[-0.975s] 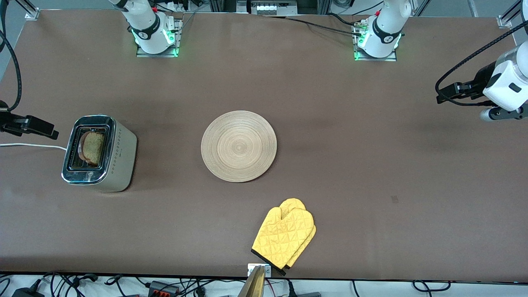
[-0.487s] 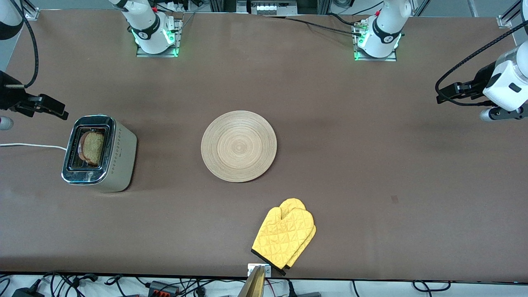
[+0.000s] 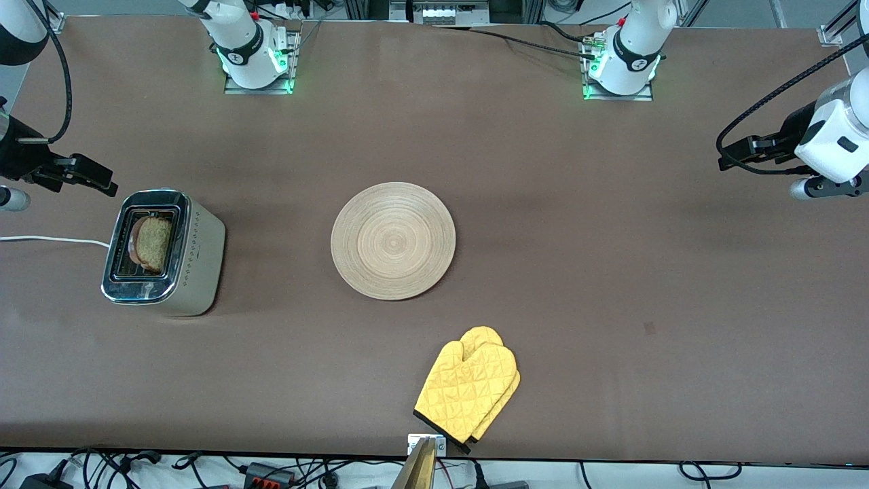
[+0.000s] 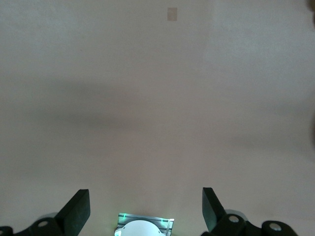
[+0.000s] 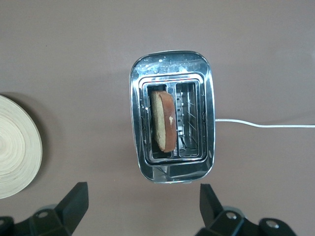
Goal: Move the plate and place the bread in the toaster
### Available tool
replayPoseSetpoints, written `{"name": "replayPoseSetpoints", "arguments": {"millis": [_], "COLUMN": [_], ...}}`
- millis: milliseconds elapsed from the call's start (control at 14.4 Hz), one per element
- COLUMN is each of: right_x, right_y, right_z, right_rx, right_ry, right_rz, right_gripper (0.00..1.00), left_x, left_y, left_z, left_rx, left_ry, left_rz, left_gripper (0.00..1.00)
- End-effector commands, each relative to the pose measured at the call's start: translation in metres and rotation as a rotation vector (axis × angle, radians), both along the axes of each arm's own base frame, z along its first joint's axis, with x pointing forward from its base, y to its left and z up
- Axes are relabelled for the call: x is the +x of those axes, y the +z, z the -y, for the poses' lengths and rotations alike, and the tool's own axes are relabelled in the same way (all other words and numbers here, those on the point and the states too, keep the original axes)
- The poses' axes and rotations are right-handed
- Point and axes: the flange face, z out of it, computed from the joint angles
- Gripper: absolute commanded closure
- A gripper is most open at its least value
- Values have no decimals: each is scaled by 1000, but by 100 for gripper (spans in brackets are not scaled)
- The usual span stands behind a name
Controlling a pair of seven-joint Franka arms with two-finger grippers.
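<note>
Bread (image 5: 163, 121) half sunk in toaster (image 5: 172, 116) slot, lower part hidden, plate (image 3: 393, 240) beside toaster, my right gripper (image 5: 140, 204) open above toaster, my left gripper (image 4: 146, 209) open over bare worktop (image 3: 611, 272)

Bare table (image 3: 611, 272) around plate (image 3: 393, 240)

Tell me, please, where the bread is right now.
The bread stands in one slot of the toaster, toward the right arm's end of the table, beside the plate.

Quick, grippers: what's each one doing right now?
Left gripper: open, holding nothing, over bare table.
Right gripper: open, holding nothing, above the toaster; bread sits in its slot.
</note>
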Motion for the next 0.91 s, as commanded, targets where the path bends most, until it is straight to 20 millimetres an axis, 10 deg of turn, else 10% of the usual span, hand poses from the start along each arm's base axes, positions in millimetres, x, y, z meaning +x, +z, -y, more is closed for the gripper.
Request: {"name": "replayPoseSetpoints", "arguments": {"millis": [0,836], "right_x": [-8,-16], "right_y": [5,18], "right_z": [0,-1], "right_rx": [-8,1], "right_ry": [22,54], "right_rz": [12,14], "right_gripper": [0,0], "left_x": [-7,-8], "left_y": [4,4], "left_z": [0,-1], "left_rx": [-10,-10], "left_ry": [-2,-1], "left_rz": [-1,-2], "left_gripper": [0,0]}}
